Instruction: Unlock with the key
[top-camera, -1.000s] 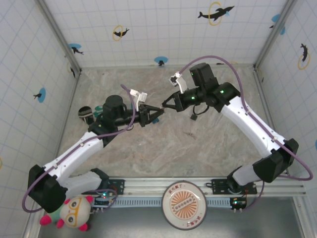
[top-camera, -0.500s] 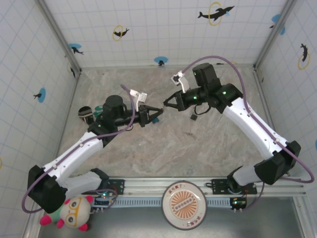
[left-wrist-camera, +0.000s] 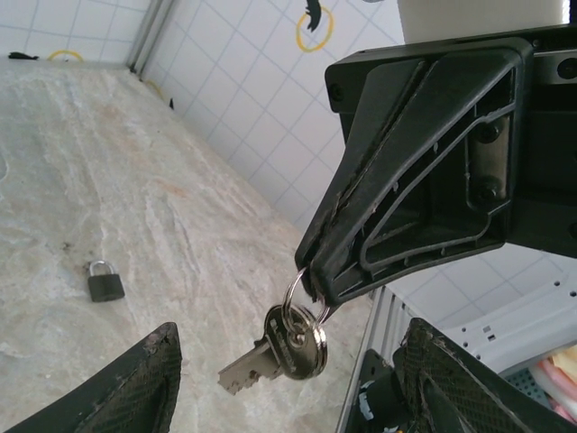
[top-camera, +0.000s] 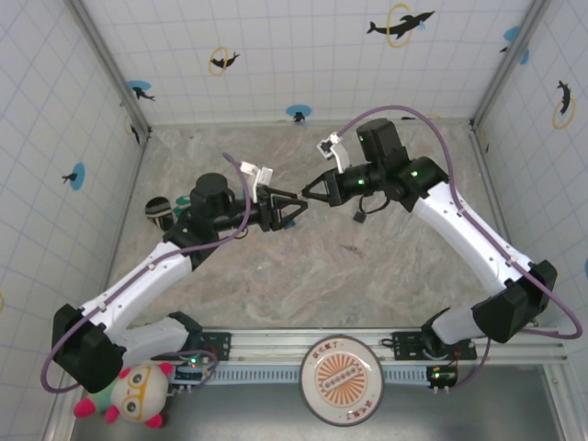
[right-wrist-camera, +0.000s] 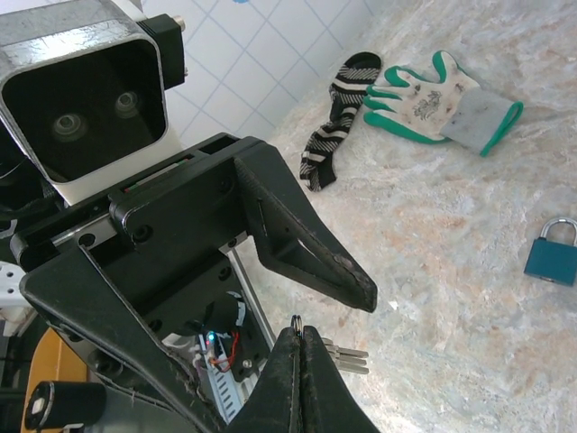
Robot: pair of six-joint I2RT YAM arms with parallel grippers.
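1. Key [left-wrist-camera: 261, 359] dangles by its ring from the right claw [left-wrist-camera: 313, 281], which is pinched shut on it.
2. Left claw [top-camera: 293, 210] gapes, fingers [left-wrist-camera: 135, 388] flanking the key, just below the right claw.

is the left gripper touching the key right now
Apart. In the left wrist view the key hangs by its ring from the shut right gripper, with clear gaps to both left fingers.

White tiled walls [top-camera: 276, 64] close in a mottled beige, stone-look floor [top-camera: 349, 285] on three sides, with grey metal posts [top-camera: 108, 64] in the back corners. Dolphin stickers [top-camera: 401, 23] with yellow rings (some on blue dots) are scattered over the tiles. A metal rail [top-camera: 276, 344] runs along the near edge.
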